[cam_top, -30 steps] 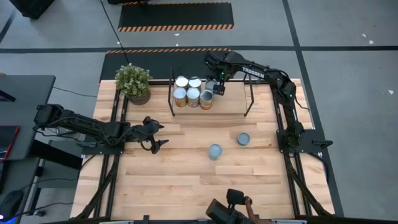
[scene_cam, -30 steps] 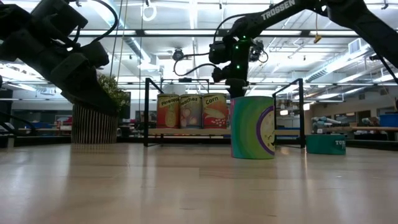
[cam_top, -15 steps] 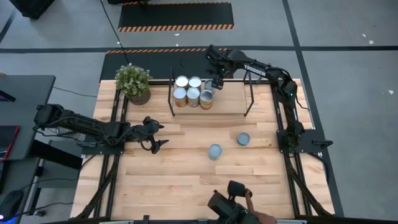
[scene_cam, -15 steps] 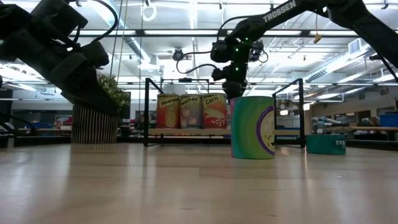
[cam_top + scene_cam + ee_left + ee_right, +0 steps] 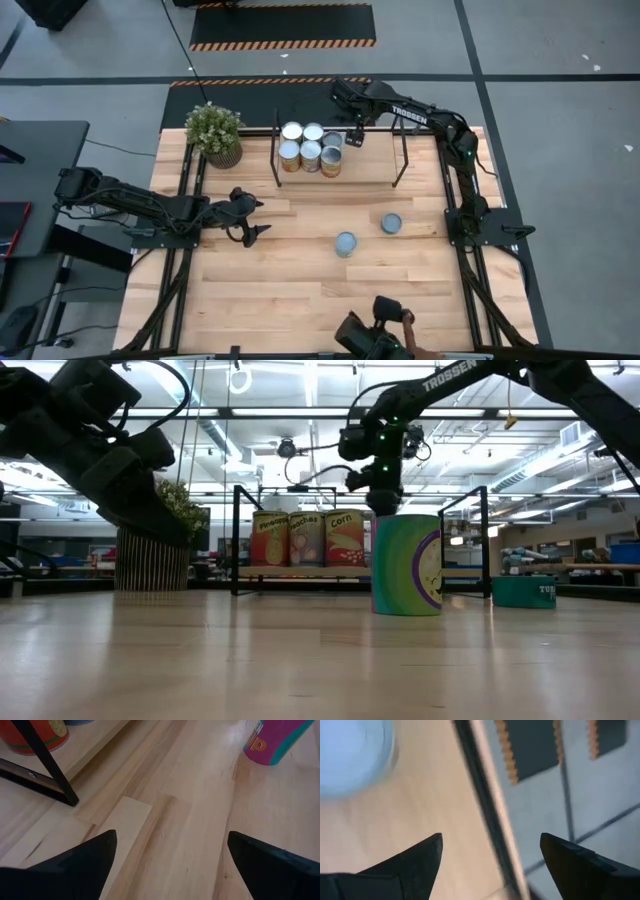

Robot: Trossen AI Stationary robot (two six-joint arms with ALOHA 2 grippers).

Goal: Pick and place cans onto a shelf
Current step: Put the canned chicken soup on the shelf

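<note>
Several cans [image 5: 310,148] stand upright on the shelf [image 5: 375,160], a light-wood board between black frames at the far middle of the table; they also show in the low view [image 5: 305,538]. Two teal-topped cans stand on the tabletop, one [image 5: 346,243] nearer, one [image 5: 391,223] to its right. My right gripper [image 5: 352,136] hovers open and empty over the shelf, just right of the cans; its wrist view [image 5: 490,855] shows one can top [image 5: 350,755] ahead. My left gripper [image 5: 252,218] waits open and empty above the table's left half [image 5: 172,855].
A potted green plant [image 5: 214,133] stands left of the shelf. The shelf's black frame [image 5: 47,765] lies ahead of my left gripper. A person's hand with a dark object [image 5: 385,330] shows at the near edge. Bare wood lies between the shelf and the two loose cans.
My right gripper has shifted a little over the shelf toward the table's far edge, away from the rightmost cans, staying open. The person's hand at the near edge has moved a little to the right.
</note>
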